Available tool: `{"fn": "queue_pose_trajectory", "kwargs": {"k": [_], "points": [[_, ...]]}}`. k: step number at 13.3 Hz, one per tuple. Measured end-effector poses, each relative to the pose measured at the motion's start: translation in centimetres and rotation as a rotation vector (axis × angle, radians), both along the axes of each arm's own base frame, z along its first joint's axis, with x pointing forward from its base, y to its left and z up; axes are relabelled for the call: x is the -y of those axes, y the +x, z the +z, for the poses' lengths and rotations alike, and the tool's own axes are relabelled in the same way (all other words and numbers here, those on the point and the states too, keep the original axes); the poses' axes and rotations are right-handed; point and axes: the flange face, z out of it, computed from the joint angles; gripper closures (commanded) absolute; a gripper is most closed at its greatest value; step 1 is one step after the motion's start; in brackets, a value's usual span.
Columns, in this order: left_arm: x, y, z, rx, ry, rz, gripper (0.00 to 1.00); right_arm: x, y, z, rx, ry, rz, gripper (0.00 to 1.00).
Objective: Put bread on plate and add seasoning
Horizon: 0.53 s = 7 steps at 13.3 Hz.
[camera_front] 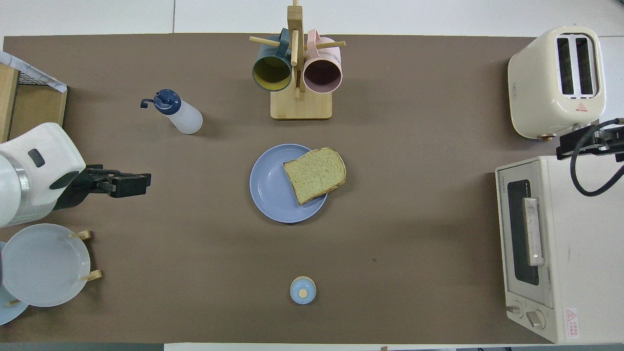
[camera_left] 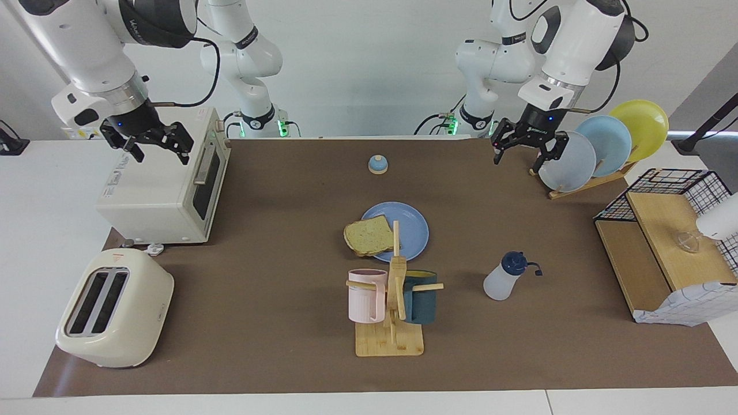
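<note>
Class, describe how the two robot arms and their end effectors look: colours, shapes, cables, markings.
Both arms are glossy white with rounded joints, dark grey caps and looping black cables. The left end effector and right end effector are black, two-fingered, with a small blue light.

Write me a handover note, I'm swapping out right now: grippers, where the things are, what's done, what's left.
Left gripper: open, empty, raised beside the plate rack.
Right gripper: open, empty, waiting above the toaster oven.
Bread: on the blue plate, overhanging the rim toward the right arm's end.
Seasoning bottle: on the table, tilted, at the left arm's end, lid open.
Done: bread plated.
Left: no seasoning visible on the bread; check.
</note>
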Motion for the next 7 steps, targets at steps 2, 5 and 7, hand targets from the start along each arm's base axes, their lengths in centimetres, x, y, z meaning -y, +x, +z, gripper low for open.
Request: {"fn": "queue_pose_trajectory", "kwargs": {"k": [2,5,7], "points": [[-1.7,0.1,2.7,-0.044,0.030,0.019,0.00,0.0,0.0,0.0,0.000,0.000,0.000,0.00],[-3.5,0.8,5.5,-0.104,0.093,0.046,0.00,0.0,0.0,0.0,0.000,0.000,0.000,0.00],[-3.8,1.5,6.8,-0.153,0.118,0.056,0.00,0.0,0.0,0.0,0.000,0.000,0.000,0.00]]}}
